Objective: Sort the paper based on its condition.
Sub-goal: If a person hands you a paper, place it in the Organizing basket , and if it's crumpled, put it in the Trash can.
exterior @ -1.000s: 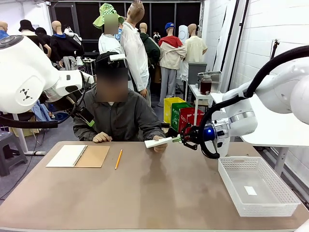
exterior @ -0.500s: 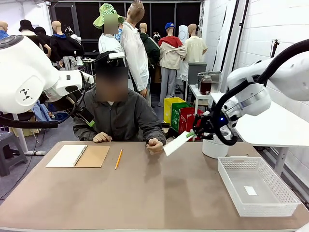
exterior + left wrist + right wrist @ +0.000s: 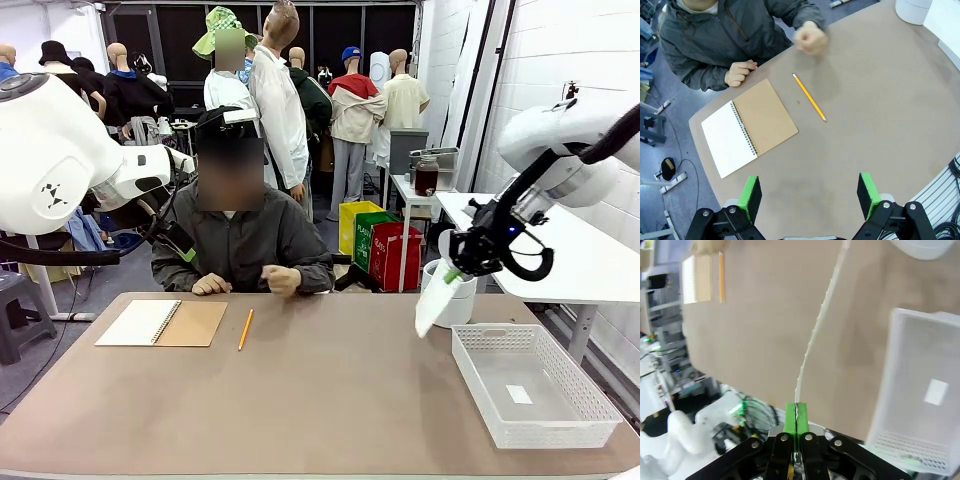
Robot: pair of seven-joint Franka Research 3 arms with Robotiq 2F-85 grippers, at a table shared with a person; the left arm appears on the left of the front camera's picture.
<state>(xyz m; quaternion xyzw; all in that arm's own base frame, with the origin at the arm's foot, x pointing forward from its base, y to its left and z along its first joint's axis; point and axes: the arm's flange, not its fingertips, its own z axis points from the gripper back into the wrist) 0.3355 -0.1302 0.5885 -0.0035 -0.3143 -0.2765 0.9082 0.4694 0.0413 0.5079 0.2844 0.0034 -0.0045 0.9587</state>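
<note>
Right gripper (image 3: 458, 270) clamped on the paper (image 3: 436, 302), holding it in the air.

The sheet hangs down above the table's (image 3: 300, 400) right side, by the white basket's (image 3: 560, 432) far-left corner. Left gripper (image 3: 810, 192) stands apart, empty, over the near edge.

No print can be read on the table. The coloured bins (image 3: 381, 248) behind the person carry labels: PLASTIC on the green one, GLASS on the red one. The small white label (image 3: 519, 394) in the basket (image 3: 560, 432) looks blank. The open notebook (image 3: 748, 127) page shows no writing, and the paper (image 3: 437, 301) looks bare.
</note>
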